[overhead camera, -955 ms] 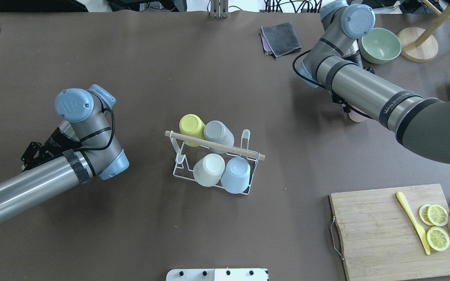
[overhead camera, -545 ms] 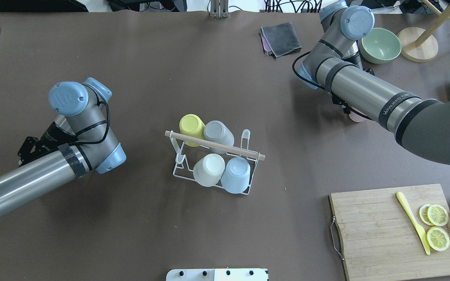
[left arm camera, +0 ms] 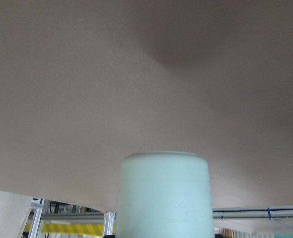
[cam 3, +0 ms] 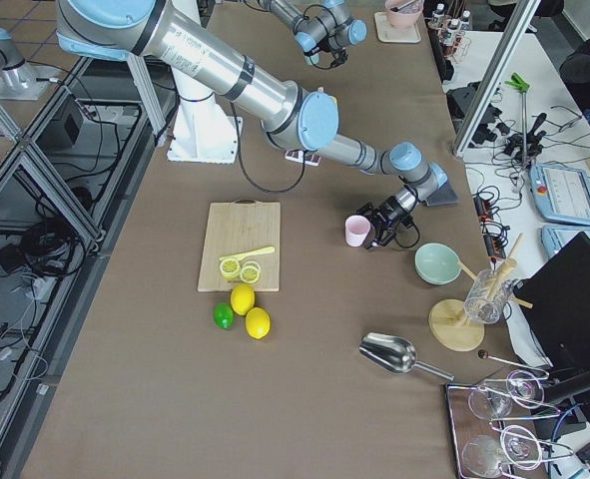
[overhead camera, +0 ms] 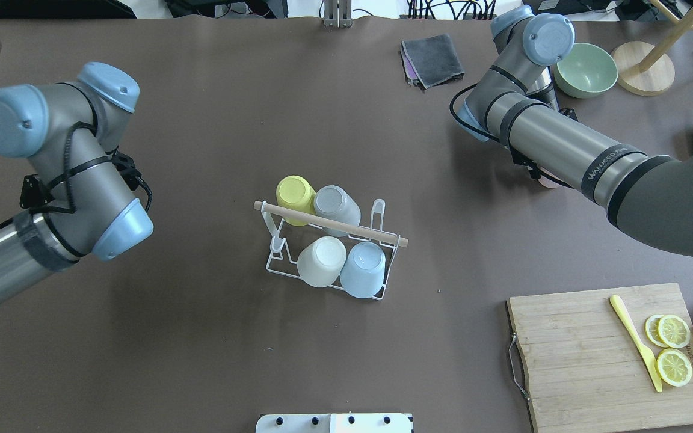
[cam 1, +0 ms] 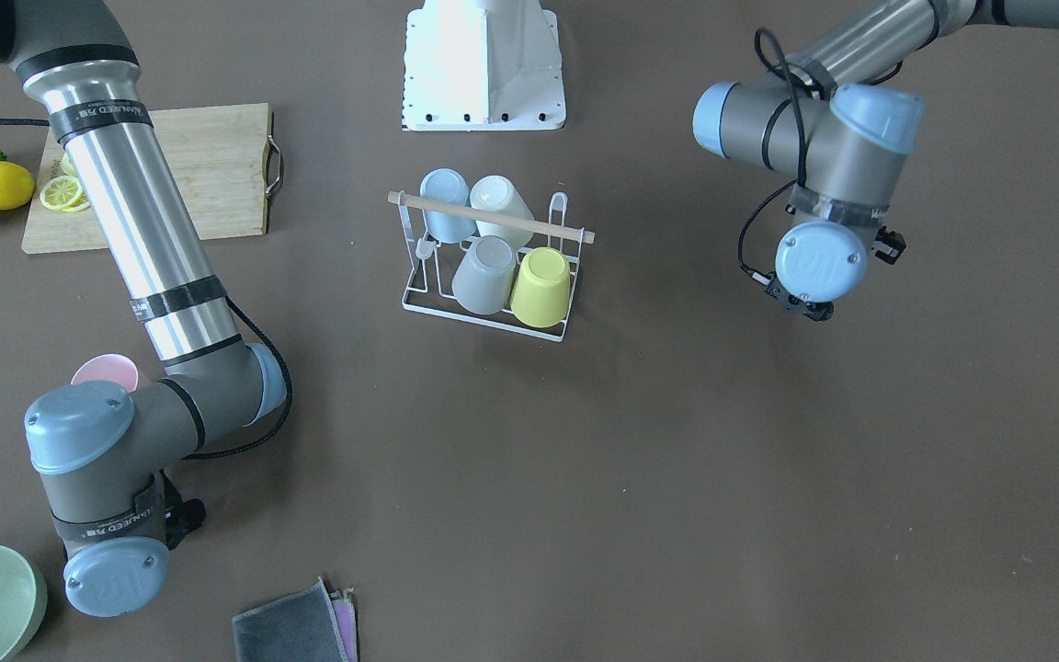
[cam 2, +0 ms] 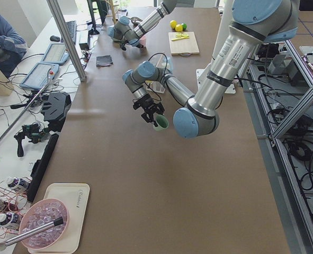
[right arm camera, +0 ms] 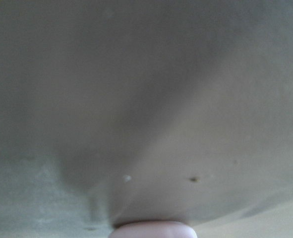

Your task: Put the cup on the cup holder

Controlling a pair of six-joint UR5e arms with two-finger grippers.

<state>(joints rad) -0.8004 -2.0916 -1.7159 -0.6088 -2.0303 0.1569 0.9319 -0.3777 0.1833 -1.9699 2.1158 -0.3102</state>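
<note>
I note four cups seated on the cup holder, two prongs vacant; the left gripper apparently clamps a pale green cup well aside, and the right gripper sits by a pink cup, closure indeterminable.

overhead: behind, down | front: opposite, steep (both share cup holder) | sides: endwise | wrists: close

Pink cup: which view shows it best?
Exterior right: the pink cup stands whole, nothing in front of it. Front-facing shows part of it behind the right arm, overhead a sliver under that arm, right wrist only an edge.
</note>
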